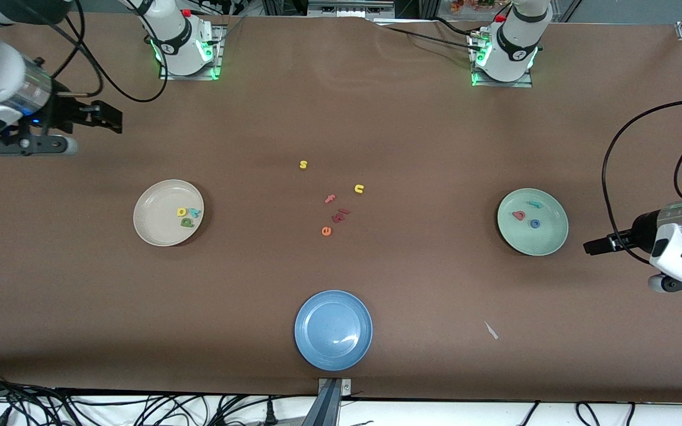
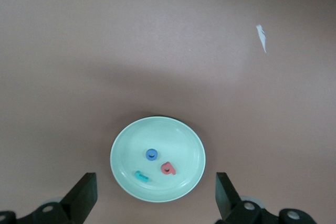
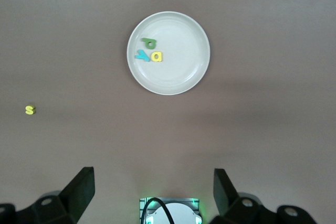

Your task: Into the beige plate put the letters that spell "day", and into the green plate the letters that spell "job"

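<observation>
The three tiny foam letters of "day", a green d, a teal y (image 1: 195,212) and a yellow a, lie close together in the round shallow cream-beige plate (image 1: 154,228), which sits on the brown surface (image 1: 412,136) toward the right arm's end. In the right wrist view the same cluster shows near one edge of the dish: green d, teal y (image 3: 141,55), yellow a (image 3: 148,42), beige plate (image 3: 184,72).

The letters of "job", a teal j (image 1: 534,205), a red-pink b (image 1: 518,215) and a blue o (image 1: 534,223), rest in the round pale mint-green plate (image 1: 548,239) toward the left arm's end (each a little apart from the others). The left wrist view looks down on them: teal j (image 2: 142,176), red-pink b (image 2: 167,169), blue o (image 2: 151,154), green plate (image 2: 126,145).

Between the two plates, mid-surface, lie the leftover letters: a yellow s (image 1: 303,164), a yellow u (image 1: 359,189), a pink f (image 1: 330,199), some dark red pieces (image 1: 340,215) too small to read, and an orange e (image 1: 326,231). A round blue plate (image 1: 333,349) sits nearer the front camera, with a small white scrap (image 1: 491,330) toward the left arm's end of it.

The left tool (image 1: 591,247) hangs beside the green plate, fingers spread and holding nothing; the right tool (image 1: 107,118) waits in the air at its own end of the surface, fingers spread too.
</observation>
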